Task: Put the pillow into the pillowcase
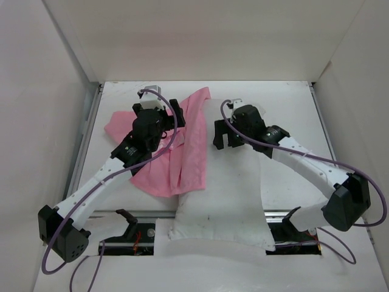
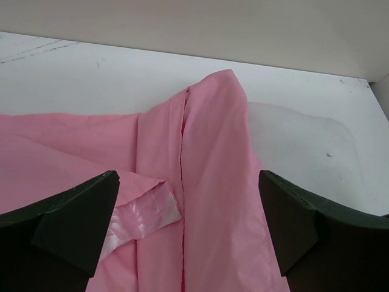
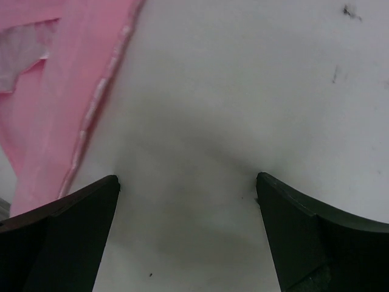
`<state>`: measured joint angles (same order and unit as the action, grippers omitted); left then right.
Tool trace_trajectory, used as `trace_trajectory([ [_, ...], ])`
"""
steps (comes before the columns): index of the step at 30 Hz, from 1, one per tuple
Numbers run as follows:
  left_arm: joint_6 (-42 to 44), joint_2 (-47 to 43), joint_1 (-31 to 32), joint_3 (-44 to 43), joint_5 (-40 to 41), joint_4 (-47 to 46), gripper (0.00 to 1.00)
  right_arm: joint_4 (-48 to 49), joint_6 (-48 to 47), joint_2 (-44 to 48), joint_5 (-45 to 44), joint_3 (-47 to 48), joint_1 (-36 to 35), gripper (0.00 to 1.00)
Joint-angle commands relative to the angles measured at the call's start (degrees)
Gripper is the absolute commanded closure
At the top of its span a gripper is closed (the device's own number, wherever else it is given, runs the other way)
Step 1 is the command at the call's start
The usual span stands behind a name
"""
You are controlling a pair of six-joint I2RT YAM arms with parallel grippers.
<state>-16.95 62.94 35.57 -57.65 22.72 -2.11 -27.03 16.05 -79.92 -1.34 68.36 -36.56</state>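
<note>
The white pillow (image 1: 228, 194) lies lengthwise in the middle of the table, its near end at the front edge. The pink pillowcase (image 1: 188, 152) is crumpled over the pillow's left side and spreads onto the table to the left. My left gripper (image 1: 170, 118) is open and empty high above the pillowcase's far part. The left wrist view shows the pillowcase (image 2: 213, 182) with a seam, a shiny folded flap, and the pillow (image 2: 298, 146) beside it. My right gripper (image 1: 225, 139) is open and empty over the pillow's far part. In the right wrist view the pillow (image 3: 213, 121) fills the frame and the pillowcase (image 3: 79, 103) is at the upper left.
The white table (image 1: 292, 103) is boxed in by white walls at the left, back and right. A metal rail runs along its left edge. Both arm bases and their purple cables sit at the near edge.
</note>
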Motion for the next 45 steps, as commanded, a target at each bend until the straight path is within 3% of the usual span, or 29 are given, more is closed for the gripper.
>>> trace_trajectory([
  [1,-0.98,-1.85,0.2,0.08,0.75,-1.85,0.0,-6.9,7.05,0.03,-10.41,-2.34,0.7,0.0],
  [2,-0.98,-1.85,0.2,0.08,0.22,-1.85,0.0,-6.9,7.93,-0.76,-11.74,-4.09,0.7,0.0],
  [4,-0.98,-1.33,-0.32,0.08,0.22,-1.85,0.0,-6.9,10.56,-2.86,-14.55,-4.11,2.62,0.21],
  [5,-0.98,-1.33,-0.33,0.08,0.22,-1.85,0.0,-7.77,11.97,-3.83,-18.91,-4.11,5.15,0.46],
  [6,-0.98,-1.33,-0.33,0.08,0.74,-1.85,0.0,-7.78,13.9,-4.71,-21.57,-3.41,6.48,0.86],
  [7,-0.98,-1.33,-0.33,0.08,0.75,-1.24,0.0,-7.78,15.74,-6.02,-23.68,-3.41,8.06,1.0],
  [10,-1.5,-1.33,-0.33,0.08,2.06,-0.7,0.0,-8.57,18.22,-7.44,-30.72,0.71,15.09,1.0],
  [13,-2.03,-0.72,-0.94,0.08,3.9,0.43,0.0,-8.57,19.98,-6.13,-36.43,4.76,20.11,1.0],
  [17,-4.84,2.17,-2.61,1.39,3.91,0.44,0.0,-11.2,19.98,-4.81,-44.61,9.42,20.74,1.0],
  [22,-7.92,10.35,-6.83,0.79,0.14,-0.09,0.0,-7.97,16.04,-6.47,-39.63,9.08,20.74,1.0],
  [23,-7.92,12.02,-7.53,-0.26,-0.48,-0.09,0.0,-7.35,15.33,-7.09,-37.44,8.55,20.74,0.95],
  [24,-7.92,15.43,-8.06,-0.88,-0.48,0.43,0.0,-7.34,15.32,-8.66,-37.42,8.55,20.74,0.76],
  [26,-7.92,18.96,-8.85,-2.72,-0.23,2.1,0.0,-9.88,15.32,-10.07,-39.34,11.95,20.74,0.52],
  [27,-7.92,20.63,-9.64,-4.73,0.3,3.07,0.0,-9.89,14.1,-10.08,-39.35,13.11,20.74,0.28],
  [28,-8.53,23.78,-10.34,-5.62,0.83,4.9,0.0,-10.58,12.7,-10.6,-40.13,14.16,21.26,0.23],
  [32,-11.61,31.09,-13.42,-8.79,0.58,8.69,0.0,-8.06,5.15,-6.31,-36.82,17.34,21.26,0.13],
  [34,-13.37,33.64,-15.0,-9.93,-0.83,9.31,0.0,-4.89,-0.82,-2.29,-24.72,16.81,21.26,0.0],
  [36,-13.98,36.98,-17.02,-10.46,-2.76,9.32,0.0,-0.93,-9.53,-0.07,-11.39,15.41,20.22,0.0],
  [38,-13.99,39.7,-18.6,-10.99,-2.77,9.32,0.0,-0.22,-15.75,1.43,-5.28,13.12,18.2,0.0],
  [41,-13.99,42.17,-19.92,-13.18,-1.54,10.54,0.0,0.48,-21.31,2.05,-5.06,11.01,9.42,0.0],
  [45,-13.12,47.17,-22.56,-16.96,1.19,12.65,0.0,-5.48,-26.07,-3.38,-7.97,12.5,-0.34,0.0],
])
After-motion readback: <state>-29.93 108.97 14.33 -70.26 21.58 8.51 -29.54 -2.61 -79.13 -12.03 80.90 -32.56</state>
